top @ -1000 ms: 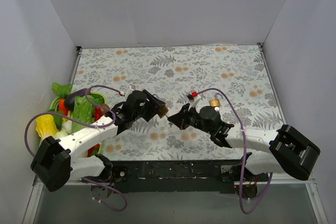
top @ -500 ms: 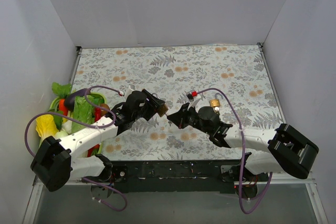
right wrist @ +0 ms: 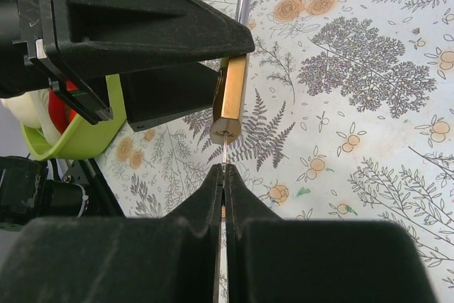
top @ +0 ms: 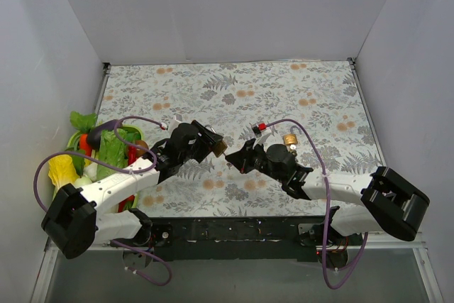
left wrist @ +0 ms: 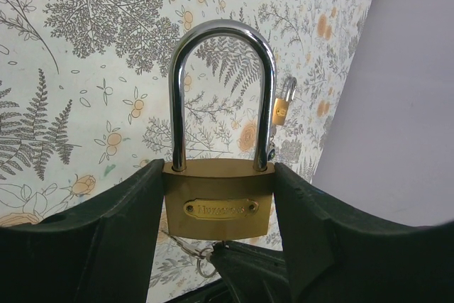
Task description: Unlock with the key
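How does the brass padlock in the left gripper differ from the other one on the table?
The brass padlock with the tall steel shackle is clamped between the left gripper's jaws; the small brass padlock rests free on the floral table beside the right arm. The held one has the thin metal key, pinched in the shut right gripper, at its keyhole; the small one has a key with a ring at its own. Both have brass bodies and silvery shackles.

Padlock (left wrist: 220,207) between left fingers (left wrist: 92,239); key (right wrist: 224,154) touching its base.

The padlock (left wrist: 220,207) has a satin brass body and mirror-glossy steel shackle (left wrist: 221,31); the tablecloth (left wrist: 85,69) looks matt.
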Controlling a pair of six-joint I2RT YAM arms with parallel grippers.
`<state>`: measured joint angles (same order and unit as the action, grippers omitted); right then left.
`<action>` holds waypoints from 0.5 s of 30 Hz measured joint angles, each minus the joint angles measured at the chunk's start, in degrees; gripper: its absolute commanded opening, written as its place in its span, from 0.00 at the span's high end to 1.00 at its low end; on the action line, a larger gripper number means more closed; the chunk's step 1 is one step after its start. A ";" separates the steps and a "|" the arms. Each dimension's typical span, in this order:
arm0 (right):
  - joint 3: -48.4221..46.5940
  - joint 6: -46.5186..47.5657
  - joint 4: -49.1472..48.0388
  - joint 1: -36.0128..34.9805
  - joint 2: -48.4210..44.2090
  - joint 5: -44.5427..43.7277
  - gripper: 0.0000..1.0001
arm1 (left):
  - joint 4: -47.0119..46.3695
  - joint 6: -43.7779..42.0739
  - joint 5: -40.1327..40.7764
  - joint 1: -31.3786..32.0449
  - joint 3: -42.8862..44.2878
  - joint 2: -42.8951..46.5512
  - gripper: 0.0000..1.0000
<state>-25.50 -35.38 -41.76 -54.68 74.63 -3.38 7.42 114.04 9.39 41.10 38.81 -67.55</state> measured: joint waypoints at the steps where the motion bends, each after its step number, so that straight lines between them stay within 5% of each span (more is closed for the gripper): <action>1: -0.02 0.00 0.00 -0.09 0.00 -0.20 0.99 | -0.09 0.00 0.15 0.07 0.00 -0.02 1.00; 15: -0.15 0.13 0.39 -0.48 0.74 -2.75 0.99 | -1.51 0.00 1.64 1.90 0.00 -1.70 1.00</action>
<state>-25.65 -35.24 -41.36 -55.16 75.37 -6.13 5.91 114.04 11.03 43.00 38.81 -69.25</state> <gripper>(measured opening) 0.028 0.566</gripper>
